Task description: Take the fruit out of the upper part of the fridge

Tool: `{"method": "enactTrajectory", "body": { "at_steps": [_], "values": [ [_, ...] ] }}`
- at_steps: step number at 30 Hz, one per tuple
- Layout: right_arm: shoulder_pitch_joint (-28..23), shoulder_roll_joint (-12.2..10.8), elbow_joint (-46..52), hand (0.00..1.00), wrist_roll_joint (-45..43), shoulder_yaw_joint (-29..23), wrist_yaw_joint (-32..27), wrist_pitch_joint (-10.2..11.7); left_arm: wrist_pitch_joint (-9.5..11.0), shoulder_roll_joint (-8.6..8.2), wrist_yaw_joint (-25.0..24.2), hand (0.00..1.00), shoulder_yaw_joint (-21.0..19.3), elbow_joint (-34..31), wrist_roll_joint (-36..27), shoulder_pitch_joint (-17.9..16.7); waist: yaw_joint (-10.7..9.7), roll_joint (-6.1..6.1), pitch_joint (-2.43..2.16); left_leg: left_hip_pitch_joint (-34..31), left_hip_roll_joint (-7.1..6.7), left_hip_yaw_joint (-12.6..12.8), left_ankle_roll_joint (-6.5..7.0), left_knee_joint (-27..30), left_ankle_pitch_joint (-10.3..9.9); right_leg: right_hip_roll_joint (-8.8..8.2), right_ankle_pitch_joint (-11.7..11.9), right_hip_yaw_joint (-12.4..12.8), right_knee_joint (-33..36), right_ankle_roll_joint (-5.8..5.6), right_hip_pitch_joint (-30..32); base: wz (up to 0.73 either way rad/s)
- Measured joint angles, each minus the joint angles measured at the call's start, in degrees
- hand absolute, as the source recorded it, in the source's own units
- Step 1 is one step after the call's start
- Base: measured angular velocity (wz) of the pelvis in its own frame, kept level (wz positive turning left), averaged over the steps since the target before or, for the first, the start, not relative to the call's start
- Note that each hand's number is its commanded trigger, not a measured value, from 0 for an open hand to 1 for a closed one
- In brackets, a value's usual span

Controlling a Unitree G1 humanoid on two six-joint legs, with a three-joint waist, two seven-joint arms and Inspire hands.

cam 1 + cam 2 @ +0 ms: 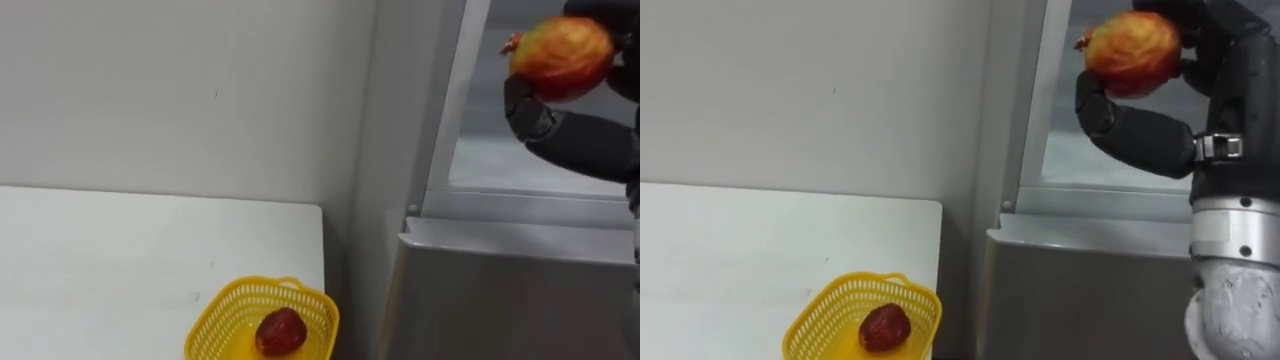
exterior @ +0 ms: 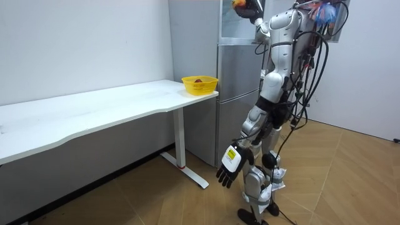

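My right hand (image 1: 1145, 132) is raised in front of the open upper fridge compartment (image 1: 505, 160), fingers and thumb curled round a red and yellow round fruit (image 1: 1132, 50). In the room view the same fruit (image 2: 239, 4) shows at the top of the grey fridge (image 2: 234, 94), where I stand upright facing it. My left hand (image 2: 228, 169) hangs low beside my leg with relaxed fingers and holds nothing.
A yellow mesh basket (image 1: 215, 312) with one dark red fruit (image 1: 281, 332) in it sits at the corner of the white table (image 1: 120, 260), just left of the fridge. The closed lower fridge door (image 1: 500, 295) is below my hand. Wooden floor lies behind me.
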State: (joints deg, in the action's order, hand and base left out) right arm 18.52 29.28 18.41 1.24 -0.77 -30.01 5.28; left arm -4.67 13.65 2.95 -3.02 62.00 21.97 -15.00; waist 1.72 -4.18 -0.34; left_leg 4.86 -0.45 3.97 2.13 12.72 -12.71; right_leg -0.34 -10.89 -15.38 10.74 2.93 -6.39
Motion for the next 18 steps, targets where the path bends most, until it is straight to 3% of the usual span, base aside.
{"method": "enactTrajectory", "body": {
  "at_steps": [10, 14, 18],
  "values": [
    [-2.43, -2.21, 8.86, 1.0, -16.98, 0.24, 0.23, 2.34, 1.18, -0.13, 0.34, 0.0, 1.35, 2.88, 0.03, 2.13, 0.45, -0.12, 0.08, 0.82, 0.1, 0.6, -0.02, -1.38, 0.0, 0.31, -0.03, 1.27, -0.1, -0.03, 0.05, -0.05],
    [-2.46, -2.7, 9.93, 1.0, -23.79, 3.71, 1.55, 4.22, 1.74, -0.15, 0.27, 0.0, 3.8, 3.5, 0.0, 3.51, 0.7, -0.27, 0.1, 0.82, 0.1, 0.71, -0.02, -1.41, 0.01, 0.35, -0.02, 1.39, -0.09, -0.04, 0.25, -0.01],
    [-2.48, -3.28, 10.09, 1.0, -24.83, 8.84, 5.29, 4.7, 3.3, -0.1, 0.14, 0.0, 6.27, 5.3, -1.45, 5.79, 2.81, -0.59, 0.11, 0.89, 0.14, 0.67, -0.03, -1.43, 0.01, 0.37, -0.01, 1.29, 0.09, -0.05, 0.29, 0.0]
  ]
}}
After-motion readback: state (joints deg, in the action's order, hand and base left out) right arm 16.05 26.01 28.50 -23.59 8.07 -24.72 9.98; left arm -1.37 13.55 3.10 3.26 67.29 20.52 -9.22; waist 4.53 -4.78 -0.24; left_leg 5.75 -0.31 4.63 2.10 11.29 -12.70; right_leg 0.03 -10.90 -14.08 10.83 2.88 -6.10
